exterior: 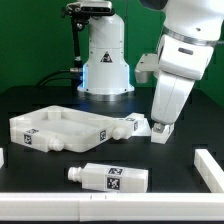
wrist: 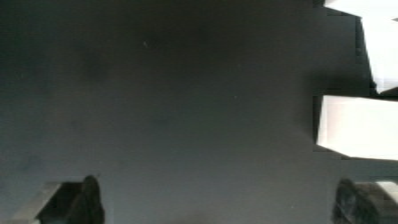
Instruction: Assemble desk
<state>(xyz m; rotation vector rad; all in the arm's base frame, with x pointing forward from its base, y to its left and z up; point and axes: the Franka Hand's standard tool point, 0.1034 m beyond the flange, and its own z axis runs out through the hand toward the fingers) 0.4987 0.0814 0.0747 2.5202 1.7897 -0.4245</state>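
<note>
**Open end effector waits off the desk panel's right end**

We see the end effector (exterior: 160,124) low over the bench (exterior: 185,195), off the desk panel (exterior: 58,122) toward the exterior view's right. In the wrist view its fingers (wrist: 71,200) stand wide apart with only dark bench between them, so we read it as wide and holding nothing. The tips do not touch the bench.

The desk panel lies flat with its rim up and its tagged side toward the camera. A corner leg (exterior: 130,125) lies on its side just beside the panel's right-hand corner, between the panel and the end effector. Its long axis runs roughly across the exterior view, from the panel toward the end effector. We judge the small white block below the end effector the nearest loose part.

A front leg (exterior: 108,178) lies on the camera side of the panel, well apart from it. Its long axis also runs across the view, slightly tilted, with a tag showing.

In the wrist view a white edge (wrist: 361,122) shows outside the gap between the fingers. We cannot tell which part it is.

For room, the bench around the front leg is open. A white rail (exterior: 210,165) bounds the bench beyond the end effector, away from the panel, and the robot base (exterior: 105,60) stands behind the panel.

We judge that reaching the corner leg calls for a short shift toward the panel, with the fingers set across the leg's long axis. The panel's rim leaves little clearance there.
</note>
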